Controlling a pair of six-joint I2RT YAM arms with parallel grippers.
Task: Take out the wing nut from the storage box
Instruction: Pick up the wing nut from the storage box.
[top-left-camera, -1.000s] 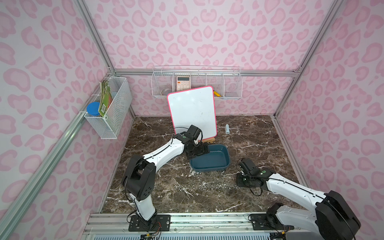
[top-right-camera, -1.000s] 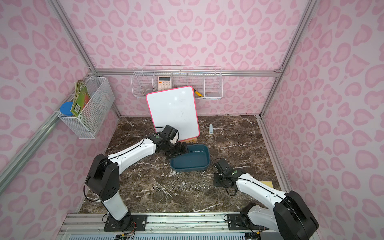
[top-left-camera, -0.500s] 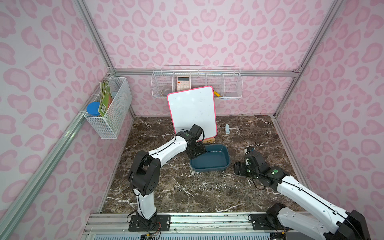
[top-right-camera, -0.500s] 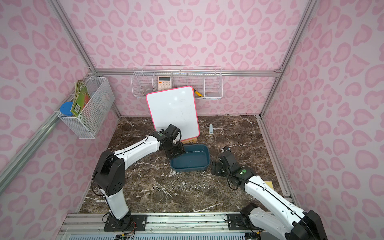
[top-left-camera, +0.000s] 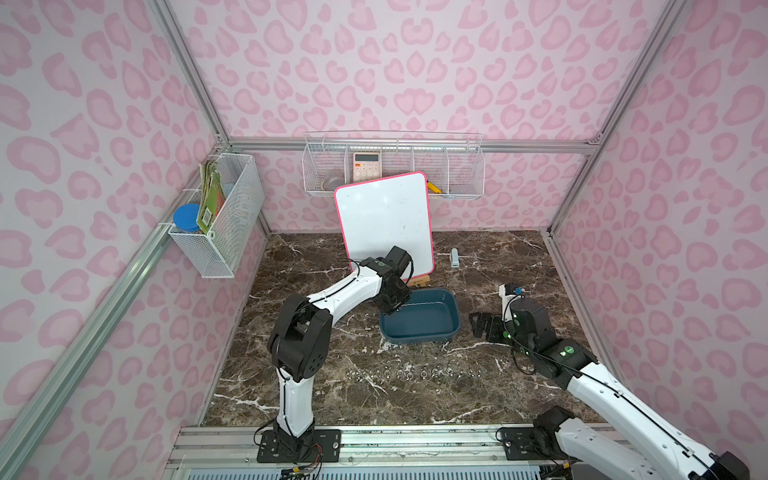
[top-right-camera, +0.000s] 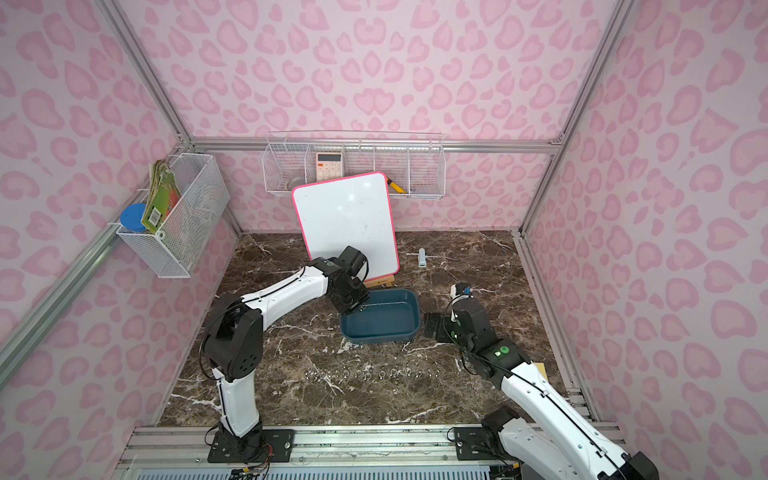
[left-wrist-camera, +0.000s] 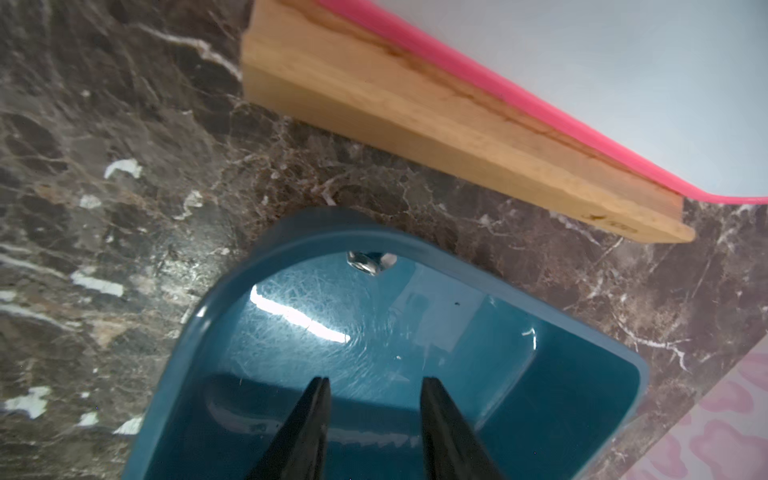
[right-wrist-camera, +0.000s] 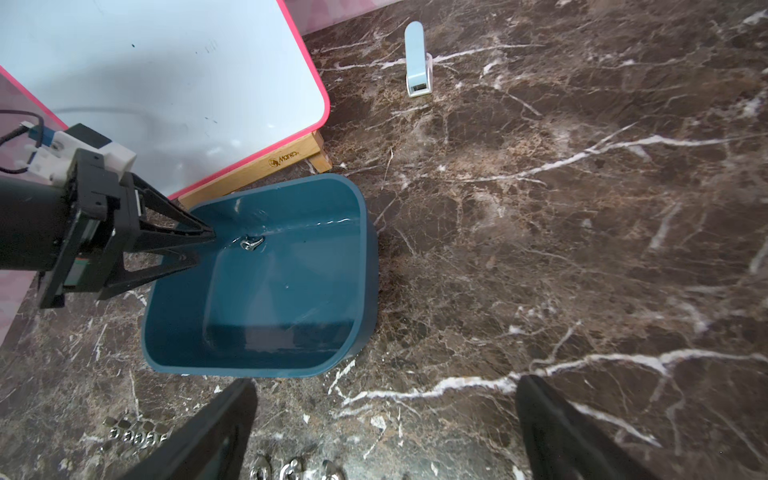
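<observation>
left arm (top-left-camera: 345, 291): mine, stretched forward, wrist tipped down
left gripper (left-wrist-camera: 376, 384): jaws partly apart, nothing between
right arm (top-left-camera: 602, 386): mine, bent, wrist turned leftward
right gripper (right-wrist-camera: 386, 388): jaws wide, empty

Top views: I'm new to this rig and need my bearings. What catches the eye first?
A pink-edged whiteboard stands at the back, centre. Just in front sits the teal storage box, with the left gripper dipped into it near a lone shiny wing nut. A row of nuts lies nearer the front.
</observation>
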